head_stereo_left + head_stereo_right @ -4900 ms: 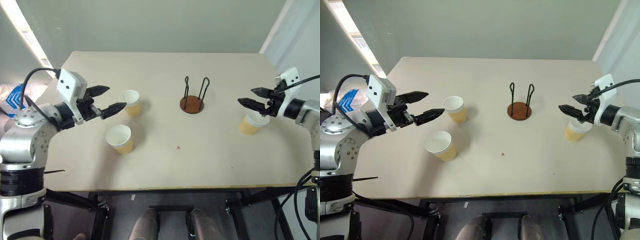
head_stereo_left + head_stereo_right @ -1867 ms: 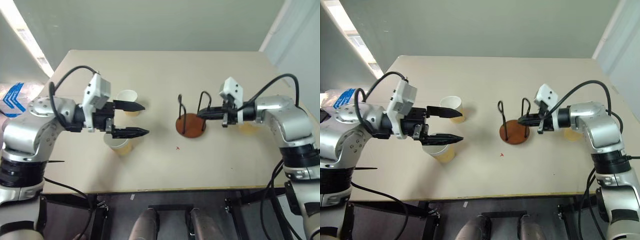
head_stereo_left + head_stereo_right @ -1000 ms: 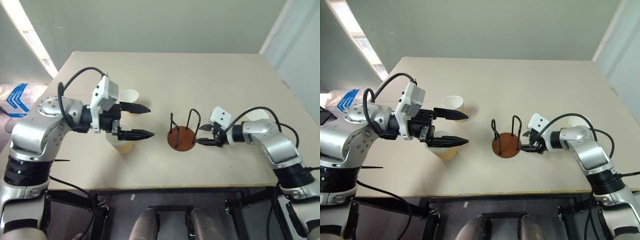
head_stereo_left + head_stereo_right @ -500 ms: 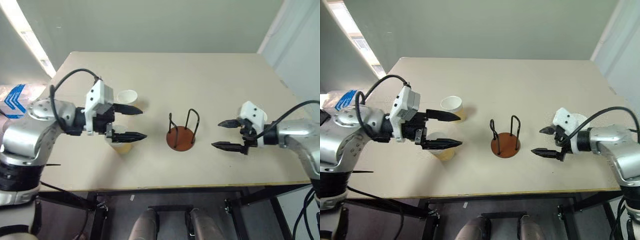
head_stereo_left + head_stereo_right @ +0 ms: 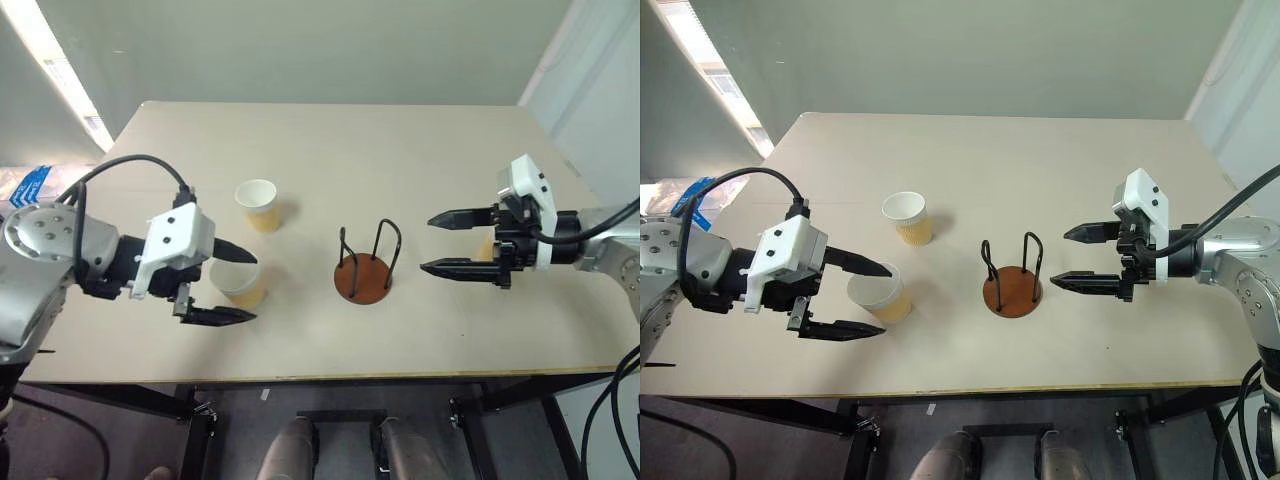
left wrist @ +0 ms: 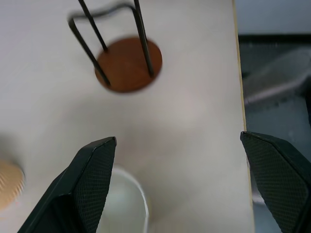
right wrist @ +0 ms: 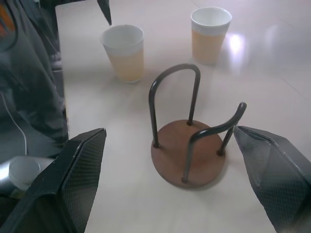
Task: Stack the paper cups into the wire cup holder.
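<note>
On the counter (image 5: 330,140), the empty wire cup holder (image 5: 363,275) stands centrally. Left end effector (image 5: 236,288) brackets the nearest paper cup (image 5: 238,283), jaws wide; right end effector (image 5: 437,242) likewise wide, empty. Advise centring before closing gently to avoid crushing.

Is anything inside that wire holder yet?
No. The holder stands empty: bare brown base between its two wire loops. Two cups sit on the table; a third is mostly hidden behind the right tool.
</note>
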Action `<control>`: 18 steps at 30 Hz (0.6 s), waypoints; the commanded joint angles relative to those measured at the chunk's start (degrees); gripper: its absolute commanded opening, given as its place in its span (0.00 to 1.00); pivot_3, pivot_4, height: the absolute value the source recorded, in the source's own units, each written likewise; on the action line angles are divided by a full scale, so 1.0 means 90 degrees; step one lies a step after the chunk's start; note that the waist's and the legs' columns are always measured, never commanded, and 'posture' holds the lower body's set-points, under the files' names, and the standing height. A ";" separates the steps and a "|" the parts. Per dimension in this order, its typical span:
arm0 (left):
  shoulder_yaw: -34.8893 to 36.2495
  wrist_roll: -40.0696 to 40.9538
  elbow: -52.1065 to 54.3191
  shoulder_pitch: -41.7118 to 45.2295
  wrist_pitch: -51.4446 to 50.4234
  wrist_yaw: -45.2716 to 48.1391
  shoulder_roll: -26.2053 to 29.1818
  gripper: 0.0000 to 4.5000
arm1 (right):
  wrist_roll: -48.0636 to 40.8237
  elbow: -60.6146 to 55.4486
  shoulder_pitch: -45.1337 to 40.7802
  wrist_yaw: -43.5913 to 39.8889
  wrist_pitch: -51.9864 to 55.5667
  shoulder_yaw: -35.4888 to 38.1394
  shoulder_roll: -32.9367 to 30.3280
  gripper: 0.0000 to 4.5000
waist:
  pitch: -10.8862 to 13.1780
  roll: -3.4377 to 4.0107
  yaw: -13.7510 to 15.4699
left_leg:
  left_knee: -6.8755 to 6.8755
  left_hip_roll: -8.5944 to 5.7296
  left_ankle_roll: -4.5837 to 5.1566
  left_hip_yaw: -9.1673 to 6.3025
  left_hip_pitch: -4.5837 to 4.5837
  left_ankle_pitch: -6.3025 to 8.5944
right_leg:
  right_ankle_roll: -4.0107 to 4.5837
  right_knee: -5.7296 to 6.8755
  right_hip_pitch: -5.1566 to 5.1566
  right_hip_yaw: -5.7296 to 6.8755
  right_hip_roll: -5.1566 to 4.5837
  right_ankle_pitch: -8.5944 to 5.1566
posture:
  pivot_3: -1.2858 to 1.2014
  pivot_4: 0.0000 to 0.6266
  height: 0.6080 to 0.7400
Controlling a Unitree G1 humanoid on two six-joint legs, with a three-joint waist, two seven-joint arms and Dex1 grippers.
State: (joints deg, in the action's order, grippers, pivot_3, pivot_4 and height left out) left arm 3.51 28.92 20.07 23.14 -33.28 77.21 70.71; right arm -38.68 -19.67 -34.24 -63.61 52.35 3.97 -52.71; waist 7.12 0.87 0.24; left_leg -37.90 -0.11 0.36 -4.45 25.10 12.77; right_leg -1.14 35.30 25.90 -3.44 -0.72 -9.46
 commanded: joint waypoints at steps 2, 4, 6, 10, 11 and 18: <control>-0.0077 -0.0381 -0.0064 -0.0045 0.0290 0.0032 0.0138 1.00 | -0.0284 0.0029 -0.0143 0.0022 -0.0199 0.0353 0.0079 0.99 | 0.0000 0.0000 -0.0002 | 0.0000 0.0000 0.0000 0.0001 0.0000 0.0003 | 0.0002 0.0001 0.0002 0.0000 0.0000 -0.0001 | 0.52 0.24 1.00; -0.0127 -0.0520 -0.0087 -0.0118 0.0399 0.0033 0.0131 1.00 | -0.0268 0.0039 -0.0111 0.0025 -0.0329 0.0358 0.0088 0.99 | 0.0000 0.0001 -0.0003 | 0.0001 0.0000 -0.0002 0.0001 0.0000 0.0005 | 0.0005 0.0004 0.0004 -0.0001 0.0000 -0.0003 | 0.52 0.24 1.00; -0.0174 -0.0607 -0.0112 -0.0148 0.0455 0.0042 0.0120 1.00 | -0.0262 0.0028 -0.0078 0.0043 -0.0374 0.0338 0.0067 0.99 | -0.0001 0.0000 -0.0003 | 0.0001 0.0001 -0.0002 0.0001 0.0000 0.0009 | 0.0010 0.0008 0.0007 0.0000 -0.0001 -0.0006 | 0.52 0.24 1.00; -0.0263 -0.0672 -0.0126 -0.0233 0.0540 0.0140 0.0115 1.00 | -0.0295 0.0009 -0.0043 0.0074 -0.0410 0.0313 0.0031 0.99 | -0.0001 0.0000 -0.0003 | 0.0001 0.0003 -0.0003 0.0001 0.0000 0.0015 | 0.0018 0.0011 0.0008 0.0002 0.0000 -0.0011 | 0.52 0.24 1.00; -0.0286 -0.0686 -0.0139 -0.0241 0.0554 0.0160 0.0096 1.00 | -0.0303 0.0013 -0.0052 0.0085 -0.0413 0.0309 0.0031 0.99 | -0.0001 0.0000 -0.0003 | 0.0001 0.0003 -0.0003 0.0001 0.0000 0.0017 | 0.0018 0.0011 0.0008 0.0002 0.0000 -0.0011 | 0.52 0.24 1.00; -0.0731 -0.1188 -0.0577 -0.0084 0.0959 0.0182 -0.0039 1.00 | -0.0259 -0.0007 -0.0102 0.0185 -0.0414 0.0216 0.0035 0.99 | -0.0002 -0.0001 -0.0004 | -0.0001 0.0004 -0.0001 0.0001 -0.0001 0.0020 | 0.0021 0.0018 0.0010 0.0002 0.0000 -0.0013 | 0.52 0.24 1.00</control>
State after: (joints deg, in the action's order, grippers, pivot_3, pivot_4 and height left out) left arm -3.24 19.43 15.24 21.14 -26.03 78.49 70.51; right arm -40.40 -18.47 -34.35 -62.33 49.53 4.23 -51.90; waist 7.10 0.86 0.20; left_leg -37.92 -0.07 0.35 -4.44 25.09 12.95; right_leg -0.95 35.47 26.00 -3.42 -0.72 -9.58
